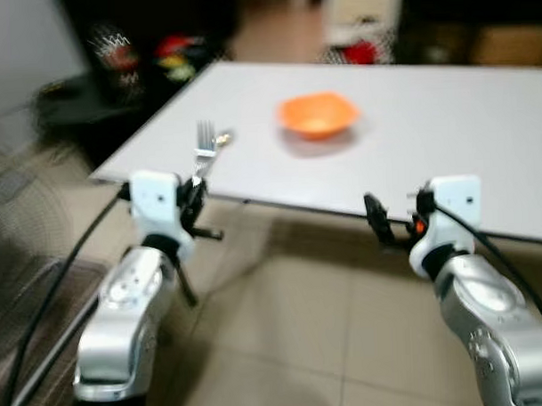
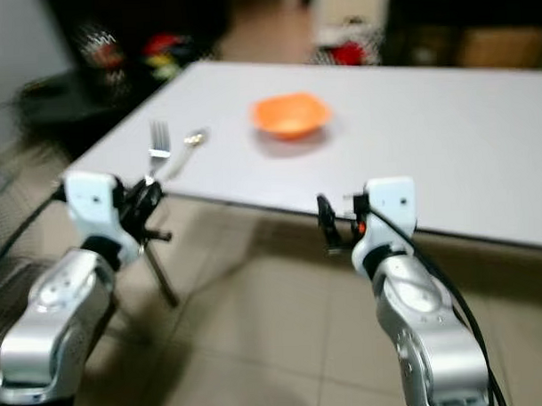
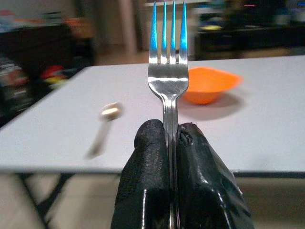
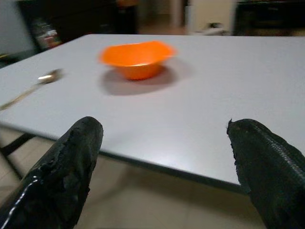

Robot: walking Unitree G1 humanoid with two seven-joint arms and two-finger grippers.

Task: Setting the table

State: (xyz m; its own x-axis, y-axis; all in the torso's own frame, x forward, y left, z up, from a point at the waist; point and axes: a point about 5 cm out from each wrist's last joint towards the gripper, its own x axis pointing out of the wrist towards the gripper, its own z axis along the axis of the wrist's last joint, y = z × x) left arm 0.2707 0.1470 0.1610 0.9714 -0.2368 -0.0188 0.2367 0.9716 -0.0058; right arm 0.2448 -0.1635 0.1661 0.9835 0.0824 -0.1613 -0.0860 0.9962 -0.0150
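Two grippers hang short of the table's (image 1: 482, 133) near edge: the left gripper (image 3: 172, 143) pinches a fork (image 3: 167, 71) upright by its handle, probably to lay it down, while the right gripper (image 4: 162, 157) gapes empty. Beyond lie a spoon (image 2: 185, 148), then the orange bowl (image 1: 317, 114).

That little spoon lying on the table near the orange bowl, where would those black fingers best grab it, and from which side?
Probably by the thin handle, coming straight down from above. The small metal spoon lies flat on the white table, handle pointing towards the table's near edge, so only its narrow sides offer a pinch. The open right gripper is free; the left gripper already holds the steel fork. The orange plastic bowl stands apart, leaving room.
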